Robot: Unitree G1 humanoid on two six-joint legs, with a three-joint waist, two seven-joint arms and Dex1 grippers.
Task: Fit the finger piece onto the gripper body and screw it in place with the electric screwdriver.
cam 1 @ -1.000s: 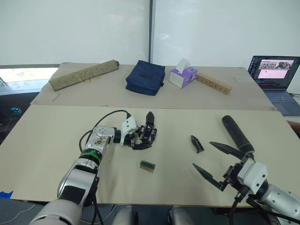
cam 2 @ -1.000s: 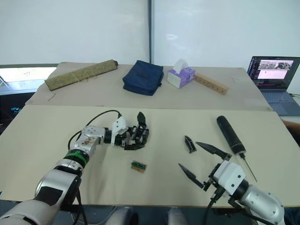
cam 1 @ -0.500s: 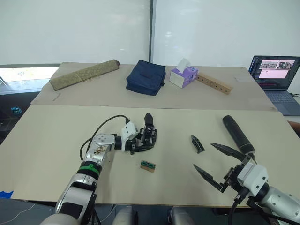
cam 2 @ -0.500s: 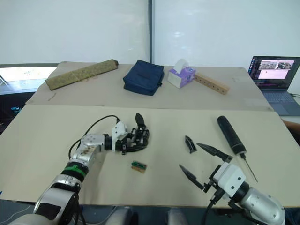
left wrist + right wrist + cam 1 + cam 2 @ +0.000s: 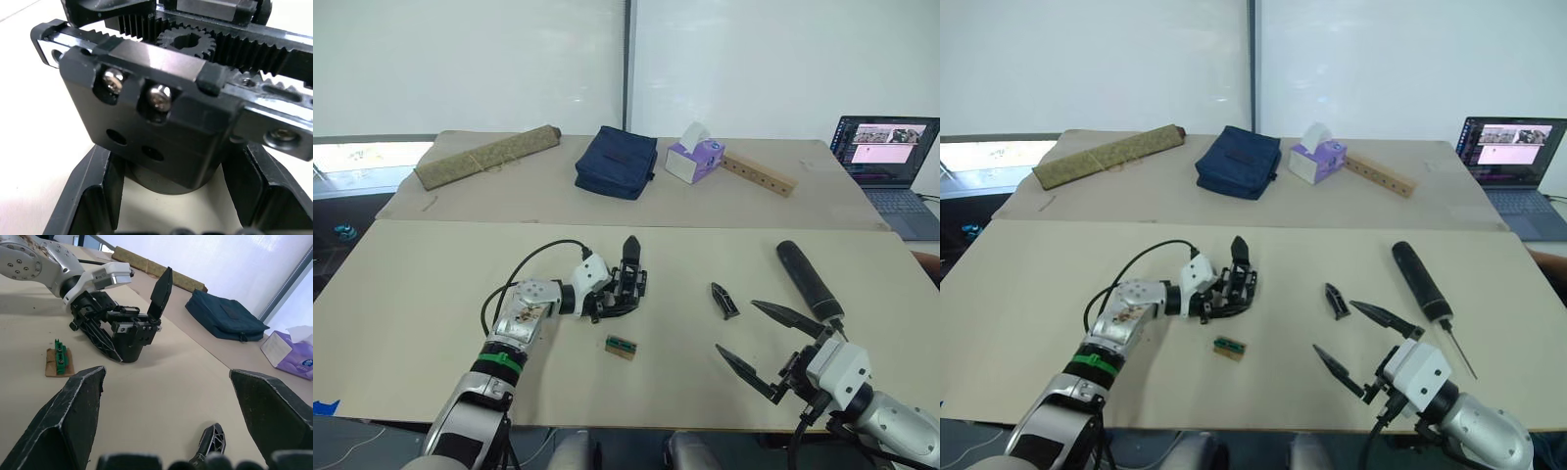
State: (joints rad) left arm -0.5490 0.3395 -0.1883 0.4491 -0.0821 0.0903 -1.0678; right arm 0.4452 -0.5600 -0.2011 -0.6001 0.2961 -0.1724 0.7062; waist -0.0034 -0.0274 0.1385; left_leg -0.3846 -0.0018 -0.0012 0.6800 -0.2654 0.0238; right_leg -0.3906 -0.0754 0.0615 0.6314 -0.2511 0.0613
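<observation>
- The big tan worktop (image 5: 431, 284) holds all the small parts. A second worktop (image 5: 548, 196) sits behind it, at 12 o'clock.
- On that far worktop lie a long rolled mat (image 5: 487, 155), a dark blue bag (image 5: 617, 162), a purple tissue box (image 5: 695, 160) and a wooden bar with holes (image 5: 760, 174). A laptop (image 5: 884, 152) is open at about 2 o'clock.
- The electric screwdriver (image 5: 809, 281) lies flat at 3 o'clock from the middle of the near worktop. Its thin metal bit points back toward the robot.
- The left tool (image 5: 607, 299) lies low on the worktop near the middle. Its two black fingers (image 5: 93, 196) sit one on each side of the gripper body (image 5: 625, 284) and seem to pinch its round base.
- The gripper body stands up, with its one pointed finger sticking up toward 12 o'clock. The left wrist view shows its gear teeth and two shiny screws (image 5: 134, 88) up close.
- The right tool (image 5: 766, 345) is at 4 o'clock, well above the worktop. Its fingers (image 5: 68, 416) are spread wide and hold nothing.
- The finger piece (image 5: 724, 300) lies flat and alone, between the gripper body and the electric screwdriver. It is near the right tool but not touching it.
- A small green block (image 5: 622, 346) on a tan card lies at 6 o'clock from the gripper body, close by.
</observation>
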